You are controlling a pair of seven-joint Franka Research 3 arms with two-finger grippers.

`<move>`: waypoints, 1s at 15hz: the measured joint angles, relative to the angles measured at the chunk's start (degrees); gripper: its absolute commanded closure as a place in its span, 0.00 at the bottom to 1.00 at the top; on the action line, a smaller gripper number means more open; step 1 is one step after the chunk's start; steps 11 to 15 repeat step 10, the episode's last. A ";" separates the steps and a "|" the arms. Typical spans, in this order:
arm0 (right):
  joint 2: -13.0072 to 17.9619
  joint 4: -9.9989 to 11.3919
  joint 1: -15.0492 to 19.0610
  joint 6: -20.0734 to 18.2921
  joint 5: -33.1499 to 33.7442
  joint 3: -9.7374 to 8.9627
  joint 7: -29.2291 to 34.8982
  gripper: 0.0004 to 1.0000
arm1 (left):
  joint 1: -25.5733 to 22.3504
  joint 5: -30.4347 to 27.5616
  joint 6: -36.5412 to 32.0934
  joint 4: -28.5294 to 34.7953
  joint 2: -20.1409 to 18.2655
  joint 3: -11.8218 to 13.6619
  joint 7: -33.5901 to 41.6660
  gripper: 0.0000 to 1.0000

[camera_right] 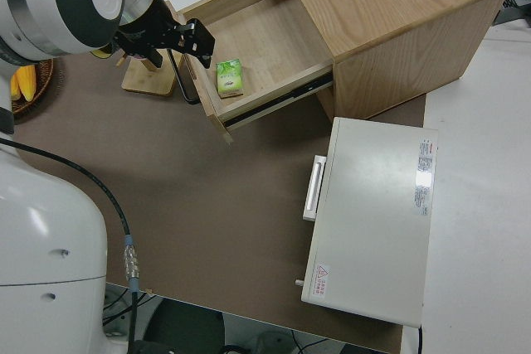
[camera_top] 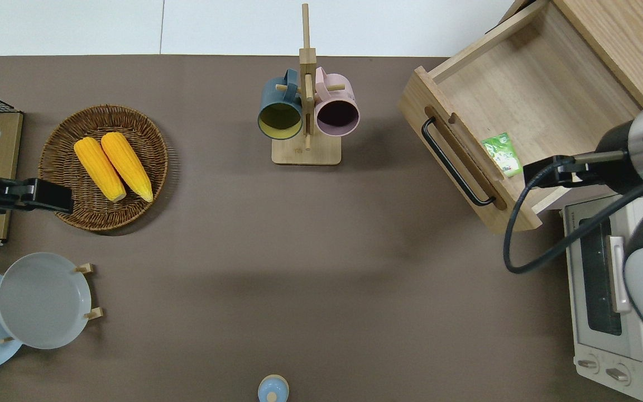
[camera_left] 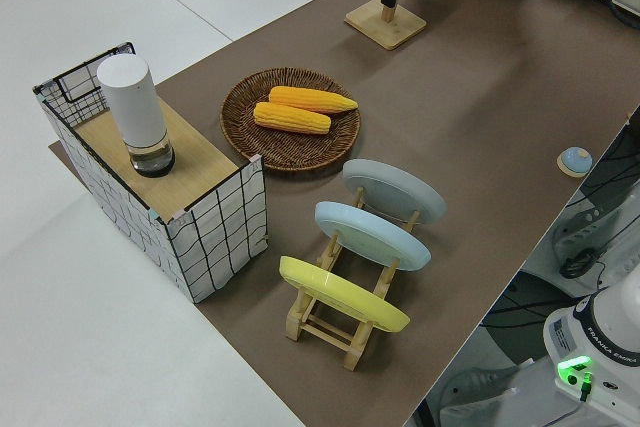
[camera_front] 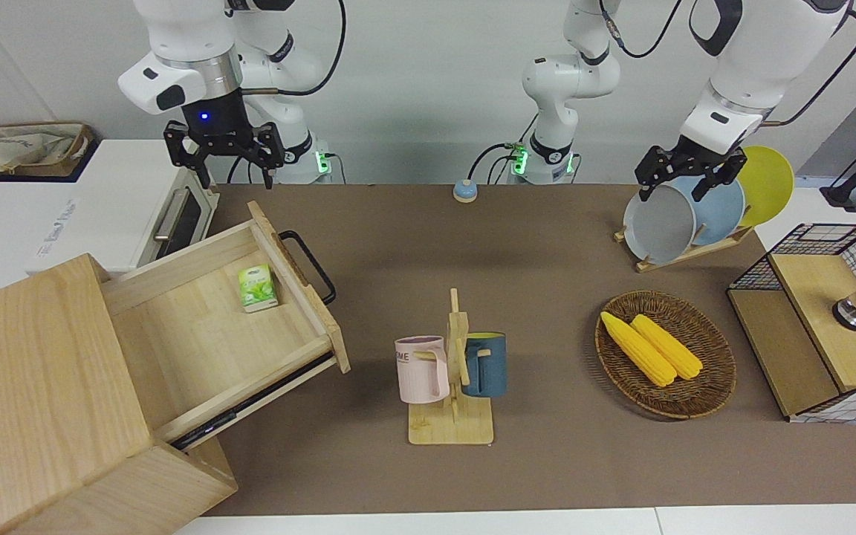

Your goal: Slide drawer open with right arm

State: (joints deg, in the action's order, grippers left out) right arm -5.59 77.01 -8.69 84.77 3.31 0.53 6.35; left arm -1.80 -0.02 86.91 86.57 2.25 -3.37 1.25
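Front view: across table, facing robots. Overhead: straight down. Left side: raised, diagonal from the left end. Right side: above right arm. Front, overhead and right side share the drawer (camera_front: 212, 327).

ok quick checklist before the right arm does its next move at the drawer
1. drawer pulled out of the cabinet: ok, it is wide open.
2. right claw off the bar handle: ok, raised, fingers open and empty.
3. Drawer contents settled: ok, green packet lies flat inside.
4. Toaster oven shut and out of the drawer's path: ok.
5. Mug rack apart from the drawer front: ok.
6. Left arm parked: ok.
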 measured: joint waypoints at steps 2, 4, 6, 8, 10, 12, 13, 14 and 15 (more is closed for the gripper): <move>-0.01 0.64 2.16 -0.05 -1.24 0.00 -3.42 0.01 | 0.00 0.00 0.00 0.00 0.00 0.00 0.00 0.01; -0.04 1.39 3.91 -0.05 -2.61 0.00 -5.67 0.01 | 0.00 0.00 0.00 0.00 0.00 0.00 0.00 0.01; -0.19 2.06 5.43 -0.05 -3.50 0.00 -6.63 0.01 | 0.00 0.00 0.00 0.00 0.00 0.00 0.00 0.01; -0.43 2.55 6.66 -0.05 -4.11 0.02 -7.23 0.01 | 0.00 0.00 0.00 0.00 0.00 0.00 0.00 0.01; -0.91 2.70 7.01 -0.05 -4.11 0.02 -7.41 0.01 | 0.00 0.00 0.00 0.00 0.00 0.00 0.00 0.01; -0.91 2.70 7.01 -0.05 -4.11 0.02 -7.41 0.01 | 0.00 0.00 0.00 0.00 0.00 0.00 0.00 0.01; -0.91 2.70 7.01 -0.05 -4.11 0.02 -7.41 0.01 | 0.00 0.00 0.00 0.00 0.00 0.00 0.00 0.01; -0.91 2.70 7.01 -0.05 -4.11 0.02 -7.41 0.01 | 0.00 0.00 0.00 0.00 0.00 0.00 0.00 0.01; -0.91 2.70 7.01 -0.05 -4.11 0.02 -7.41 0.01 | 0.00 0.00 0.00 0.00 0.00 0.00 0.00 0.01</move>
